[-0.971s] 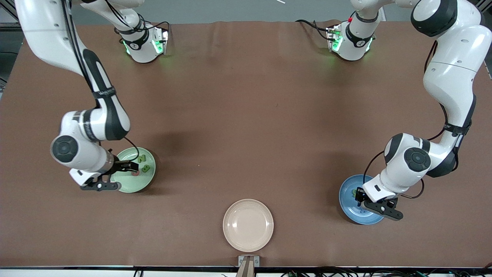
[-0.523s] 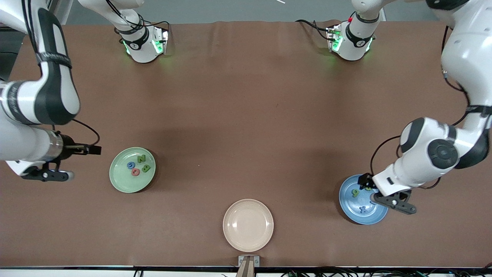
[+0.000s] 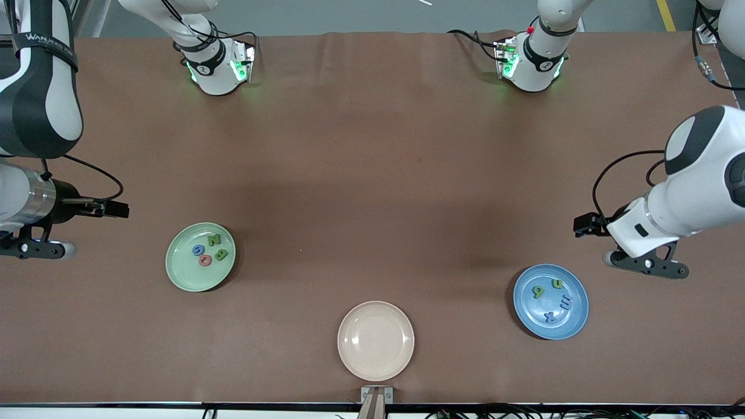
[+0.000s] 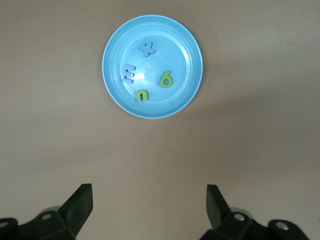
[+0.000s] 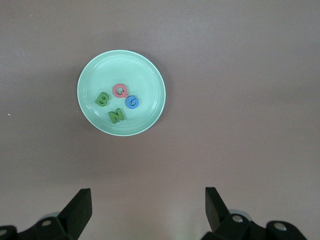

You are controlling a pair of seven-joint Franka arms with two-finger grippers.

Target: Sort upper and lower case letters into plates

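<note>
At the lower left of the front view the green plate [image 3: 200, 256] holds 4 capitals; at lower right the blue plate [image 3: 550, 301] holds 4 small letters. A beige plate [image 3: 376, 340] makes 3 plates. Left claw [image 4: 149, 210] and right claw [image 5: 148, 210] gape empty above the table [image 3: 372, 174]. Little risk seems left: a low arm could nudge a plate.

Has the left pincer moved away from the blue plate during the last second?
Yes. The left pincer, open, was over the blue plate; it is now off it, toward the robots' bases and the left arm's table end.
</note>
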